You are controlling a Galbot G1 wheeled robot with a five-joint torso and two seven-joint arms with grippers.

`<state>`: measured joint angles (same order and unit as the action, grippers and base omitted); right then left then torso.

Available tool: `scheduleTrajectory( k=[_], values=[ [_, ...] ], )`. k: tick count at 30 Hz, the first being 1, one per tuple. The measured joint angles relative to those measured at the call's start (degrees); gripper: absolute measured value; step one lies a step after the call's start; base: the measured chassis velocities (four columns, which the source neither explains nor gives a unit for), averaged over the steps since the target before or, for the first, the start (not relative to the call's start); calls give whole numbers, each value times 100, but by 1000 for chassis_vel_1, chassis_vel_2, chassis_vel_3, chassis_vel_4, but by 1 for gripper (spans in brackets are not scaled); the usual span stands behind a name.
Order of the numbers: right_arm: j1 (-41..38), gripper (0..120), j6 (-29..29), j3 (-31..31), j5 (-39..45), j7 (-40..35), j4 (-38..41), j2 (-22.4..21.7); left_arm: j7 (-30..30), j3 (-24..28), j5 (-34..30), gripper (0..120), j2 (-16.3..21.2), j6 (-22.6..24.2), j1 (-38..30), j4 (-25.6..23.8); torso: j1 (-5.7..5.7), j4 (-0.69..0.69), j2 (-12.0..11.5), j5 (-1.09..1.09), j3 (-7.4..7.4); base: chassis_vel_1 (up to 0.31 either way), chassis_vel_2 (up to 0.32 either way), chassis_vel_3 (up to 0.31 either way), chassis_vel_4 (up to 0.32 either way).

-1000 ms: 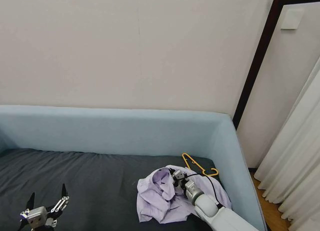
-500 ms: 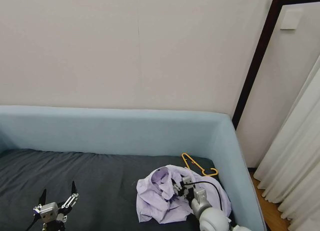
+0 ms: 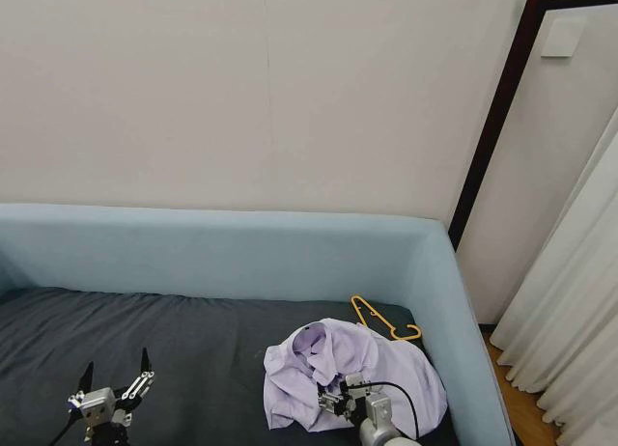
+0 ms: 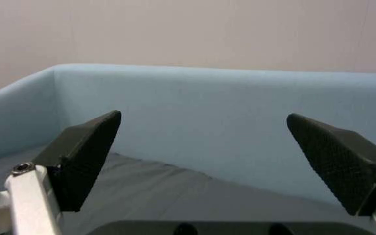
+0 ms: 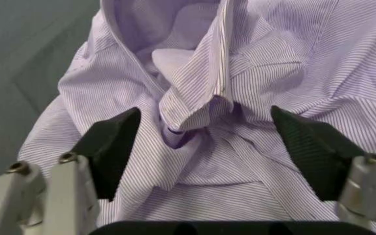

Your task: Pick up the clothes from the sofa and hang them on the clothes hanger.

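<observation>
Nothing is hung yet: my right gripper hovers wide open over the shirt on the sofa, the hanger just beyond, my left gripper open at near left.

Left high, right low: left gripper jaws wide, right gripper jaws spread.

No words, letters or numbers to read, nothing printed on the purple striped shirt, the blue sofa, or the pale wall
</observation>
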<state>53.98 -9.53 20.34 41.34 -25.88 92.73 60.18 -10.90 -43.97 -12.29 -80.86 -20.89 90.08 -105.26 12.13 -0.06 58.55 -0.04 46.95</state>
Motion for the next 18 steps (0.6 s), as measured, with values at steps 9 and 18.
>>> scheduleTrajectory(
  k=[9,18],
  values=[
    [-41,43,114,-38,79,22,-310,294,-6,-79,-49,100,33,0,59,-63,0,0,0,0,0,0,0,0,0],
    [-138,8,225,-100,70,-67,-538,431,-12,-87,-61,100,14,-6,42,-61,0,0,0,0,1,0,0,0,0]
  ],
)
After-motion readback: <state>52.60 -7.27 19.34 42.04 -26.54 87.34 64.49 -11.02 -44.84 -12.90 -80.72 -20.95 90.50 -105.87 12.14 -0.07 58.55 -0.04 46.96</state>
